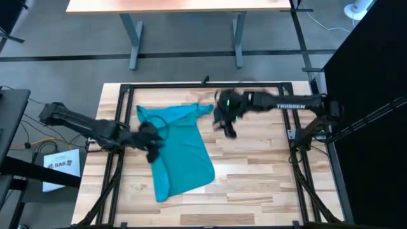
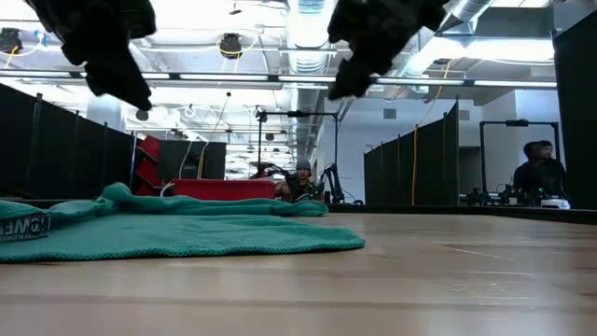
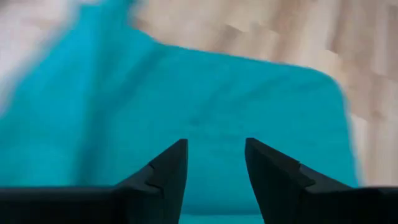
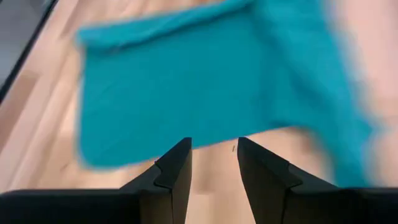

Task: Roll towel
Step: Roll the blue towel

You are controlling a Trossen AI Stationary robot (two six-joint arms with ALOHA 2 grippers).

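Observation:
The teal towel [image 1: 181,149] lies spread flat on the wooden table, left of centre, its far edge bunched and rumpled [image 1: 191,111]. It also shows in the low view [image 2: 177,229], the left wrist view [image 3: 186,99] and the right wrist view [image 4: 205,74]. My left gripper [image 1: 152,149] hangs open above the towel's left edge, clear of it. My right gripper [image 1: 227,127] hangs open above bare wood just right of the towel's far right corner. In the low view both grippers are well above the table.
A black metal frame [image 1: 210,84] runs around the table's far and side edges. Bare wood [image 1: 261,172] lies right of and in front of the towel. Beyond the table stand black partitions, and people show far off [image 2: 539,168].

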